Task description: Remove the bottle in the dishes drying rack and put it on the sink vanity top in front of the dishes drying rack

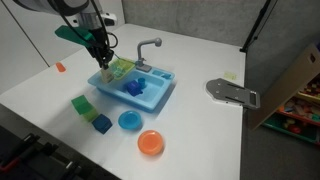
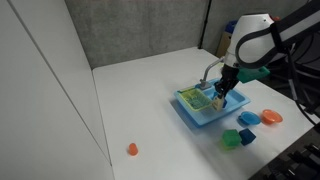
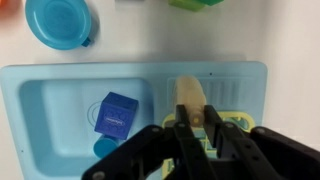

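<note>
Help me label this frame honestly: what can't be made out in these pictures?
Wrist view: the bottle runs down between the fingertips, where its lower end shows, but a firm grip on it can't be confirmed.
Both exterior views: the bottle shows below the gripper's fingers at the dishes drying rack.
Exterior view: the orange object on the table is too small to identify.

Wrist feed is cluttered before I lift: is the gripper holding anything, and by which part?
The tan bottle sits between the fingers, which flank its near end over the drying rack; a firm grip cannot be confirmed.
</note>
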Action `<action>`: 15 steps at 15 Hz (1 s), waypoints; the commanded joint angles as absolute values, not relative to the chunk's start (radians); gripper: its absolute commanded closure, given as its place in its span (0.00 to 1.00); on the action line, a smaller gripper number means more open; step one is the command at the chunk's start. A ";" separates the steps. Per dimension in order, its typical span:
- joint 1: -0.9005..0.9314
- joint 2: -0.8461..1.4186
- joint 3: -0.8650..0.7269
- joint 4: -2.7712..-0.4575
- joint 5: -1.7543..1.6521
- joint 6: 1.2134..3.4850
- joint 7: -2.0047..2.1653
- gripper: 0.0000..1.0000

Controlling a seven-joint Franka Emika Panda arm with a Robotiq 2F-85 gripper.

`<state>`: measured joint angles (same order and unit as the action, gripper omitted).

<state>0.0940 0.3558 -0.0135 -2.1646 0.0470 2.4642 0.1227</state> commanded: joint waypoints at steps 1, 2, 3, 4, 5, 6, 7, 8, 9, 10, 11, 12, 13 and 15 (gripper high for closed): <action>0.085 0.373 -0.006 -2.154 0.029 2.482 0.128 0.93; 0.088 0.375 -0.009 -2.156 0.023 2.492 0.134 0.93; 0.088 0.378 -0.009 -2.156 0.021 2.498 0.133 0.93; 0.090 0.379 -0.011 -2.158 0.016 2.506 0.135 0.93; 0.090 0.381 -0.011 -2.160 0.012 2.513 0.135 0.93; 0.090 0.381 -0.011 -2.161 0.007 2.517 0.134 0.93; 0.090 0.383 -0.011 -2.161 0.005 2.521 0.134 0.93; 0.090 0.385 -0.010 -2.161 0.004 2.523 0.133 0.93; 0.090 0.388 -0.010 -2.160 0.003 2.525 0.132 0.93; 0.089 0.390 -0.010 -2.160 0.002 2.527 0.130 0.93; 0.088 0.392 -0.010 -2.161 0.002 2.528 0.128 0.93; 0.087 0.393 -0.009 -2.162 0.004 2.530 0.125 0.93; 0.086 0.394 -0.008 -2.163 0.004 2.531 0.123 0.92; 0.085 0.391 -0.008 -2.169 0.005 2.537 0.121 0.87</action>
